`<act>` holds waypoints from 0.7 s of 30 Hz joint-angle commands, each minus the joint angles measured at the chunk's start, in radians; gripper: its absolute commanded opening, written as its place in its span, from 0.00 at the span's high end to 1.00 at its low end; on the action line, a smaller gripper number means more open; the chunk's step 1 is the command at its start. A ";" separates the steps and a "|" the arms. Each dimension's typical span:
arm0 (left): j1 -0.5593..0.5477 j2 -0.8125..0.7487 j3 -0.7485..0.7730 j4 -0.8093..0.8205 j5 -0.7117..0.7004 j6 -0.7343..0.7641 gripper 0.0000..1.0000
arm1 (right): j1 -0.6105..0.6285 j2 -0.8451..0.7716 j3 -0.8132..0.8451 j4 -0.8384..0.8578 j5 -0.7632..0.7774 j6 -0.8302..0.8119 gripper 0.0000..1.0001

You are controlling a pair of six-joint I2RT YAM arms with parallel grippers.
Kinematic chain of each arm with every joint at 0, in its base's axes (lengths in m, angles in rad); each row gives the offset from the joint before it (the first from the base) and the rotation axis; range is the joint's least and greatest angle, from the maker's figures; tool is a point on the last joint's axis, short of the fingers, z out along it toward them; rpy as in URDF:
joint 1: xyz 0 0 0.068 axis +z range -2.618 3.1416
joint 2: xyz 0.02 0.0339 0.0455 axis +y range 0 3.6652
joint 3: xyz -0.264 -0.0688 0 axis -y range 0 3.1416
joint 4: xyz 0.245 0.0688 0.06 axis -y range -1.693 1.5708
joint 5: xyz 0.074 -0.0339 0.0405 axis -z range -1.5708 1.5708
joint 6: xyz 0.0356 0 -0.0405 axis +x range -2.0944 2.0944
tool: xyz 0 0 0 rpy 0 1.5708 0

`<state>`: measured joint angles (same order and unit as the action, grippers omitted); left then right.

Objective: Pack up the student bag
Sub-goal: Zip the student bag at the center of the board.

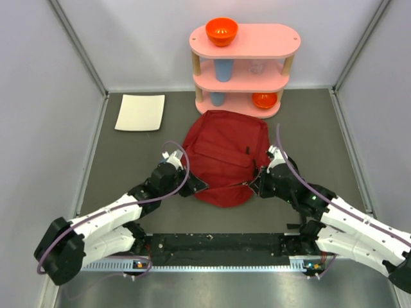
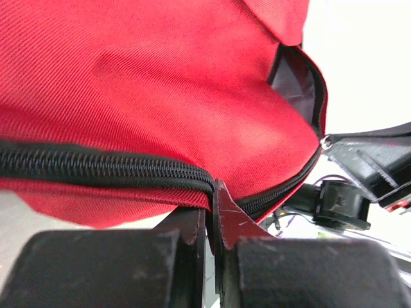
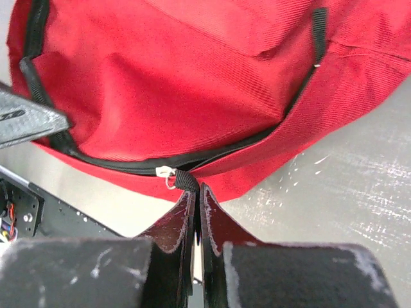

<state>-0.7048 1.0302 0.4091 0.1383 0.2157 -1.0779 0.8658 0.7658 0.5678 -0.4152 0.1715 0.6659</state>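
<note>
Far left on my overhead feed, a white sheet (image 1: 140, 112) lies flat on the grey table (image 1: 321, 128), well apart from everything else.

The left gripper (image 1: 192, 184) sits at the near-left edge of the student bag (image 1: 226, 157). On its wrist camera I see the left gripper (image 2: 215, 192) with its jaws brought narrow, almost no gap between them, the tips pinching the bag's red fabric (image 2: 160, 77) right where the black zipper (image 2: 103, 168) runs into them. Further along that view, part of the zipper line gapes and shows a grey lining inside.

The dark-red bag lies slumped in the middle of the table, between the two arms and just in front of the pink shelf (image 1: 244, 40). An orange bowl (image 1: 221, 30) stands on the shelf's top tier and a blue cup (image 1: 223, 69) on the tier below.

The right gripper (image 1: 257, 181) is at the bag's near-right edge. From its own wrist view, the right gripper (image 3: 194, 187) has its jaws closed tight, nipping the black zipper pull (image 3: 186, 180) at the seam of the bag (image 3: 192, 77). A small pale ring links the pull to the zipper.
</note>
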 commanded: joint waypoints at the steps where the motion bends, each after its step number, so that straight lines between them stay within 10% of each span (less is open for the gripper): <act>1: 0.014 -0.120 0.001 -0.222 -0.110 0.157 1.00 | -0.066 -0.007 0.007 -0.013 0.042 -0.012 1.00; 21: 0.024 -0.301 -0.222 -0.190 0.011 0.092 1.00 | -0.301 0.110 -0.008 0.093 0.028 -0.063 1.00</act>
<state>-0.6865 0.7670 0.2550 -0.0135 0.1860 -0.9825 0.6609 0.8654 0.5549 -0.3817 0.1307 0.6464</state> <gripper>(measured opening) 0.025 0.008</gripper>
